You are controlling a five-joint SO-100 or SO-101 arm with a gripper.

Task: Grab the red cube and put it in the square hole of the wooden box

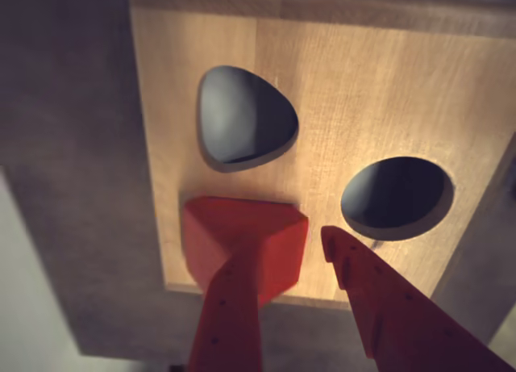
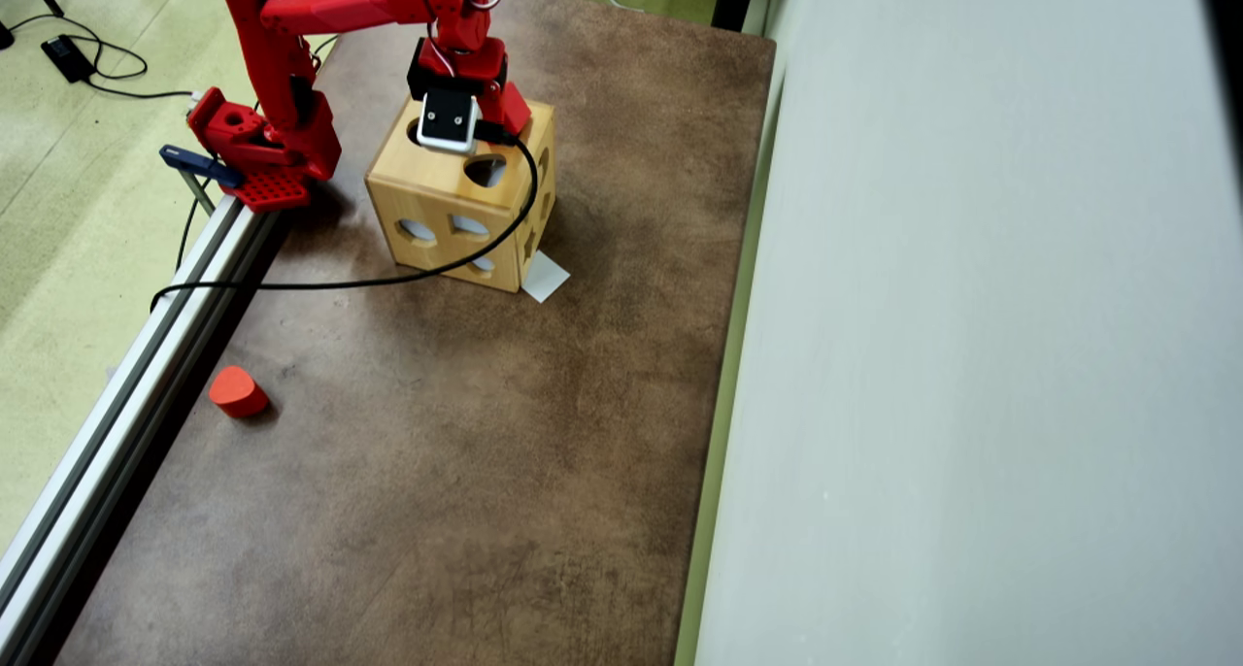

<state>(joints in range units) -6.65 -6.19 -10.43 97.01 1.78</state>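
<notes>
In the wrist view we see our gripper (image 1: pixel 294 243) poised over the top face of the wooden box (image 1: pixel 339 89), its two red fingers (image 1: pixel 230 307) spread apart with a clear gap between the tips. The red cube (image 1: pixel 242 239) rests against the left finger, tilted on the wood close to the near edge of the top face; the right finger stands apart from it, so nothing is clamped. We cannot tell whether the cube sits partly in an opening beneath it, since it hides that patch of wood. Just beyond the cube lies a rounded triangular hole (image 1: pixel 242 118), and beyond the right fingertip an oval hole (image 1: pixel 397 196). In the overhead view the arm (image 2: pixel 291 25) reaches from its base (image 2: pixel 254 151) to the box (image 2: pixel 437 200) on the brown table (image 2: pixel 437 452), the wrist camera (image 2: pixel 448 120) covering the fingertips. Well away from the gripper, near the table's rail, lies a red rounded block (image 2: pixel 237 391).
</notes>
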